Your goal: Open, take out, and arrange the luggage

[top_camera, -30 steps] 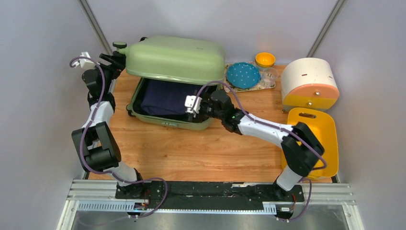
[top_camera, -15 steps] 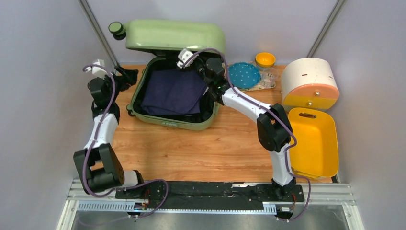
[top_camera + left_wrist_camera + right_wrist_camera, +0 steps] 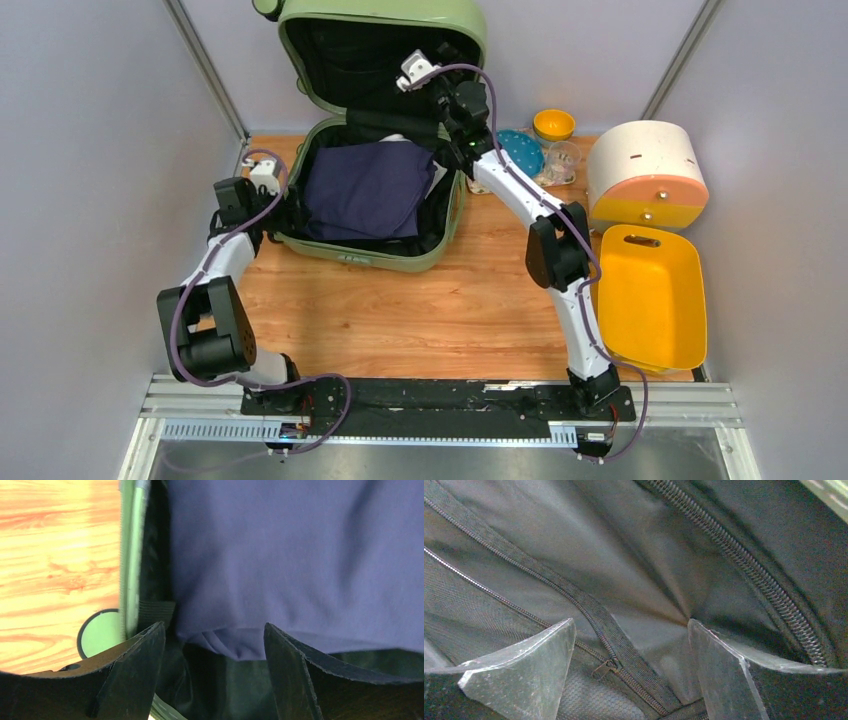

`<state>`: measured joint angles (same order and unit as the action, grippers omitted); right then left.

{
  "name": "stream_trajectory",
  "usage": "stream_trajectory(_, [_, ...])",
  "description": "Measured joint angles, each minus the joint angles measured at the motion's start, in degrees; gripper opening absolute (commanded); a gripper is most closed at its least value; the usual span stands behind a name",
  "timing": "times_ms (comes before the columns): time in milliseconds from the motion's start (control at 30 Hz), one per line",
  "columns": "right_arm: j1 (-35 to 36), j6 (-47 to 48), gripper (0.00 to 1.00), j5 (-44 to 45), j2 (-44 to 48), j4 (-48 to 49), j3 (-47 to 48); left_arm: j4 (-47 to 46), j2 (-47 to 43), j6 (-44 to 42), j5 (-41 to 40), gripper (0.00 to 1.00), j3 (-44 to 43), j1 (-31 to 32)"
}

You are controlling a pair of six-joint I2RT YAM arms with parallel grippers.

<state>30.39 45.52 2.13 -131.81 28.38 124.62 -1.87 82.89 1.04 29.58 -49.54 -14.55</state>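
Well left of the drawer box [image 3: 647, 172], working at the luggage [image 3: 370, 258], already lying open, lid upright. Holding the right gripper [image 3: 630, 630], spread, inside that lid; hovering the left gripper [image 3: 214, 630], also spread, over navy clothing [image 3: 365, 190]. Not yet starting on taking out or arranging.

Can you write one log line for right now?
luggage: lid open | navy cloth: inside | left gripper: open, near cloth | right gripper: open, in lid
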Motion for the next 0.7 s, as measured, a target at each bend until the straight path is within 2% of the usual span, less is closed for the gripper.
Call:
stream_trajectory(200, [-2.03,1.03,0.94,-1.36,-2.91,0.0,3.32,7.87,-1.92,-13.31,-1.79,0.79,1.42,2.8])
stream_trajectory(333, [-3.67,1.29,0.95,-1.77,-3.13,-0.13,3.45,10.78,-4.63,-18.62,-2.49,0.78,3.63,4.04])
stream_trajectory(500, [-4.98,1.01,0.95,-4.04,-3.1,-0.13,3.08,11.82,-10.01,-19.78,-2.19,0.78,8.02,5.07])
stream_trajectory(700, [-4.74,0.15,0.95,-6.56,-2.14,-0.26,-2.45,12.15,-13.84,-19.15,-2.08,0.77,10.95,5.29])
